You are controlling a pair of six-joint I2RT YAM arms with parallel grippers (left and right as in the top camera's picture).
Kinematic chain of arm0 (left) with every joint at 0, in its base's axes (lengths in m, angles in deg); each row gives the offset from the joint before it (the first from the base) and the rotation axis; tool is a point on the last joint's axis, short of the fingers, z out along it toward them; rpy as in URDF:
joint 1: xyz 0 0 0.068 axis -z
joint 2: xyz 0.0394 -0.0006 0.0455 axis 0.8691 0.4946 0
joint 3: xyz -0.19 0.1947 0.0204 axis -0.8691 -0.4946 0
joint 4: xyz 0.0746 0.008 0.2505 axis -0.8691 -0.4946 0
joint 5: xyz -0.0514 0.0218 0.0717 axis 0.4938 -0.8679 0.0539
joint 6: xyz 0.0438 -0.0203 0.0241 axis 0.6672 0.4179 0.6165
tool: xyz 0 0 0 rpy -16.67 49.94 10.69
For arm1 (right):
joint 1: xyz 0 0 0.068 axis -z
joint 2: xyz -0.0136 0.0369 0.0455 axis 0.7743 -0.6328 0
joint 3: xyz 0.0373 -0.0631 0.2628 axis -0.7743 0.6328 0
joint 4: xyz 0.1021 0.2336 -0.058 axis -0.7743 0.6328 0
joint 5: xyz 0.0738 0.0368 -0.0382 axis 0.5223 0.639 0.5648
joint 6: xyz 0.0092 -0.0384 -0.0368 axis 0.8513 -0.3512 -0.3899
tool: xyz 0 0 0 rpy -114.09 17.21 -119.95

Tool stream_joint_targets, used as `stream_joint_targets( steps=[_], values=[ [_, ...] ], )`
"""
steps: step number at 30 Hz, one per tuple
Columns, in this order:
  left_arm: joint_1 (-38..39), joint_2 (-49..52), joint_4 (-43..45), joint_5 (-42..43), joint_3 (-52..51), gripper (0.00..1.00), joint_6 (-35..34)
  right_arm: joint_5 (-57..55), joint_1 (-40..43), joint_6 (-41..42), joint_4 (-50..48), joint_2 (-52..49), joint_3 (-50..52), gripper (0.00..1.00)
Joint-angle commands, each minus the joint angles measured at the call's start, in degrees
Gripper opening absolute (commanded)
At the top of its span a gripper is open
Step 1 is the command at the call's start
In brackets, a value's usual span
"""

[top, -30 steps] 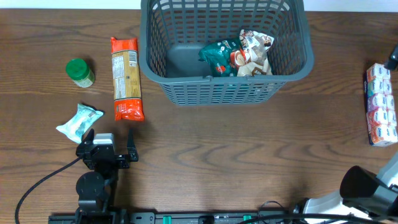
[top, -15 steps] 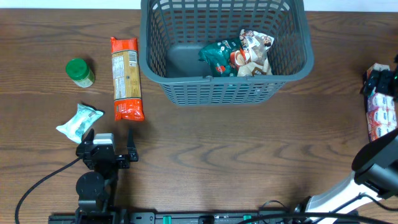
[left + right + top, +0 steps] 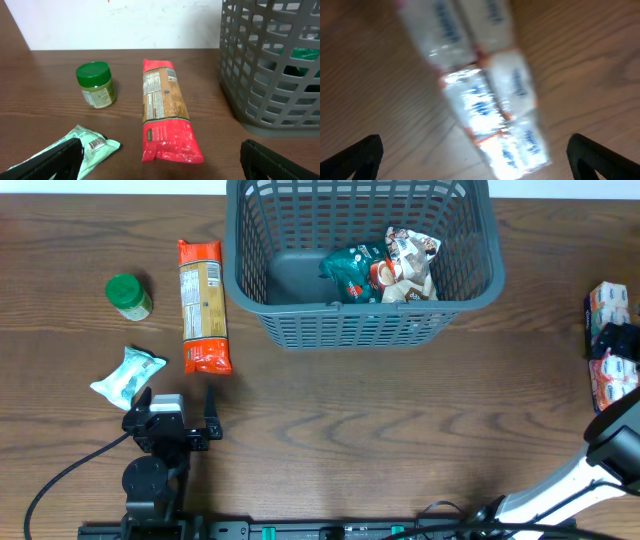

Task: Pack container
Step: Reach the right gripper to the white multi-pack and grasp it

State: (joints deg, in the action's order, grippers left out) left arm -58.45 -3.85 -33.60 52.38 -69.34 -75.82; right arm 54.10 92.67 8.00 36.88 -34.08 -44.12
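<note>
Presently the basket [image 3: 360, 320] sits far centre, with two bags [image 3: 352, 272] inside. Left of it lie a pasta pack [image 3: 203, 305], a jar [image 3: 128, 296] and a small packet [image 3: 127, 376]. The left gripper [image 3: 175, 402] rests near left, jaws wide, empty. The right gripper [image 3: 613, 342] hangs over a multipack [image 3: 485, 100] at the right edge, jaws wide.

Table [image 3: 400, 430] is finished in smooth wood grain. Basket [image 3: 350, 330] is moulded in matt grey plastic. Pasta pack [image 3: 203, 305], 9 o'clock, and multipack [image 3: 608, 300], 3 o'clock, are wrapped in glossy film.
</note>
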Motion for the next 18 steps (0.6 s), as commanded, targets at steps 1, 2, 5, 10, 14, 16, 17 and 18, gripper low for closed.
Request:
stream_joint_targets(
  steps=[1,2,5,10,14,16,17,18],
  values=[
    [-0.3,-0.3,-0.6,0.4,-1.4,0.98,0.4,-1.0,1.2,-0.9,-1.1,-0.2,0.1,0.99],
    [-0.3,-0.3,-0.6,0.4,-1.4,0.99,0.4,-1.0,1.4,-1.0,-1.7,-0.2,0.2,0.99],
    [-0.3,-0.3,-0.6,0.4,-1.4,0.99,0.4,-1.0,1.6,-0.9,-3.0,-0.5,0.2,0.99],
    [-0.3,-0.3,-0.6,0.4,-1.4,0.99,0.4,-0.6,1.6,-0.7,-5.4,-1.8,1.0,0.99],
    [-0.3,-0.3,-0.6,0.4,-1.4,0.98,0.4,0.7,1.6,-0.1,-9.0,-3.1,3.7,0.99],
    [-0.3,-0.3,-0.6,0.4,-1.4,0.99,0.4,1.5,1.6,-0.1,-11.0,-3.3,5.7,0.99],
    [-0.3,-0.3,-0.6,0.4,-1.4,0.99,0.4,2.0,1.6,-0.1,-12.2,-3.3,6.8,0.99],
    [-0.3,-0.3,-0.6,0.4,-1.4,0.99,0.4,2.5,1.6,0.0,-13.3,-3.3,7.9,0.99]
  ],
)
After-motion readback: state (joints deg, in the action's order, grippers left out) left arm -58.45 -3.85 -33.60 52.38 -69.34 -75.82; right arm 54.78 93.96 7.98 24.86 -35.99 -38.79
